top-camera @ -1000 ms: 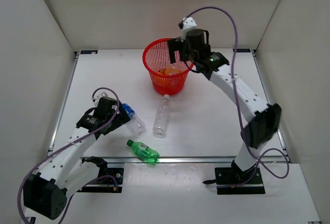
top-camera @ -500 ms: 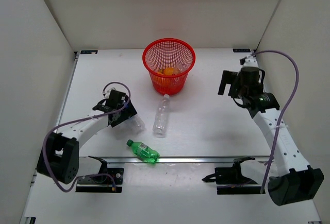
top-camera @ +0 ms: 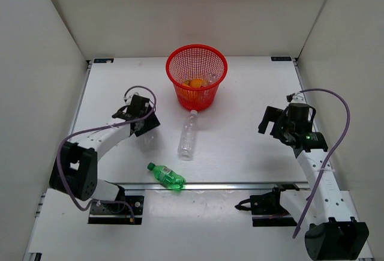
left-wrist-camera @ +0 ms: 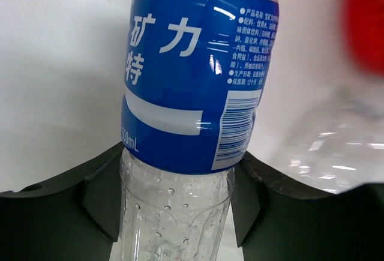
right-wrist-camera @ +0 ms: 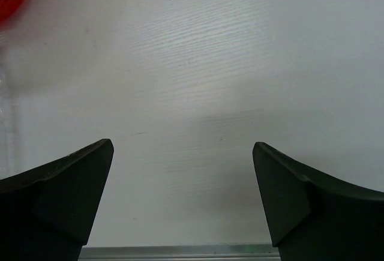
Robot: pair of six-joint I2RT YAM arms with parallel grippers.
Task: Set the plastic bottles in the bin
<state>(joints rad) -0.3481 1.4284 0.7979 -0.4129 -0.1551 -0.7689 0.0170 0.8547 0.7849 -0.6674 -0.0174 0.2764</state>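
A clear blue-labelled bottle (left-wrist-camera: 192, 93) fills the left wrist view, and my left gripper (left-wrist-camera: 175, 200) is shut on its clear body just below the label, both fingers (left-wrist-camera: 102, 195) pressed against its sides. From above, that gripper (top-camera: 141, 122) sits left of centre over the bottle, which is mostly hidden. A plain clear bottle (top-camera: 188, 134) lies in the middle, below the red mesh bin (top-camera: 180, 96). An orange bottle (top-camera: 195, 83) lies inside the bin. A green bottle (top-camera: 167, 176) rests near the front rail. My right gripper (top-camera: 268, 122) hangs open and empty at the right (right-wrist-camera: 183, 195).
White walls close in the table on three sides. A metal rail (top-camera: 240, 184) runs along the front edge, with both arm bases in front of it. The plain clear bottle (left-wrist-camera: 336, 141) shows as a blur just right of my left gripper.
My left gripper has gone from wide open to shut on the blue-labelled bottle. The right arm has pulled back from over the bin to the right side of the table, still open.
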